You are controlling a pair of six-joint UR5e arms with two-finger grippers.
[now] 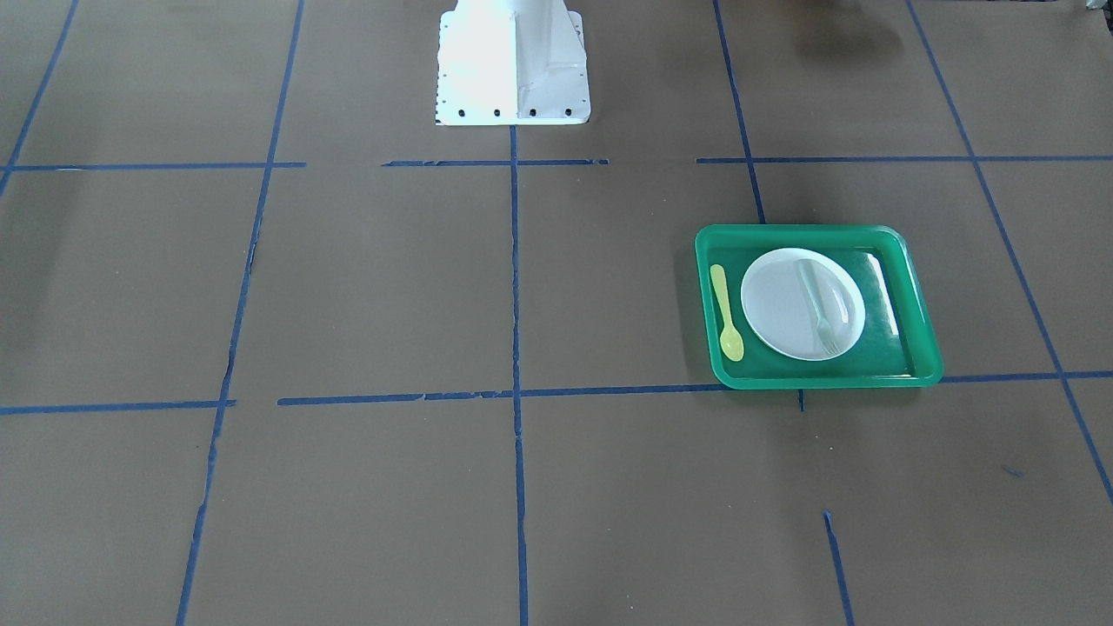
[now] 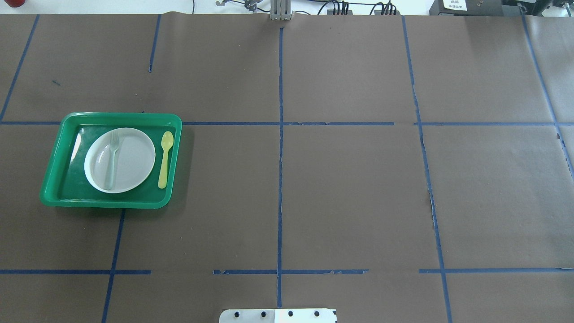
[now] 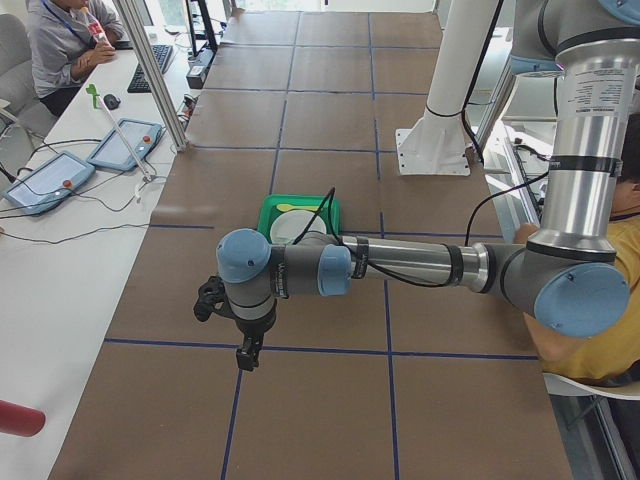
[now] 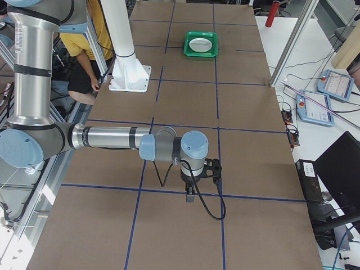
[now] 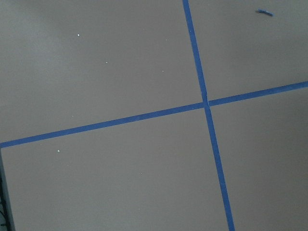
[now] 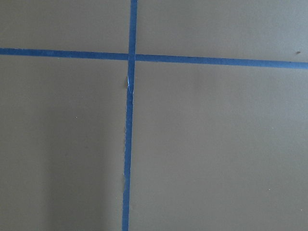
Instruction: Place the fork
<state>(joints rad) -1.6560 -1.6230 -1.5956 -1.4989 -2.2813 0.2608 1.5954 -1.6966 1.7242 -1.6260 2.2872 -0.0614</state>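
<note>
The white fork (image 2: 111,157) lies on the white plate (image 2: 132,161) inside the green tray (image 2: 121,115), tines toward the far side. It also shows in the front-facing view (image 1: 817,304) on the plate (image 1: 783,304) in the tray (image 1: 817,233). A yellow-green spoon (image 2: 165,159) lies in the tray beside the plate. My left gripper (image 3: 245,355) hangs over bare table, well away from the tray (image 3: 270,208). My right gripper (image 4: 190,197) hangs far from the tray (image 4: 201,53). Both show only in side views, so I cannot tell whether they are open or shut.
Brown paper with blue tape lines (image 2: 280,179) covers the table. The robot's white base (image 1: 513,65) stands at the table's middle edge. Both wrist views show only paper and tape crossings (image 5: 207,103). Operators and tablets (image 3: 120,145) sit at a side desk.
</note>
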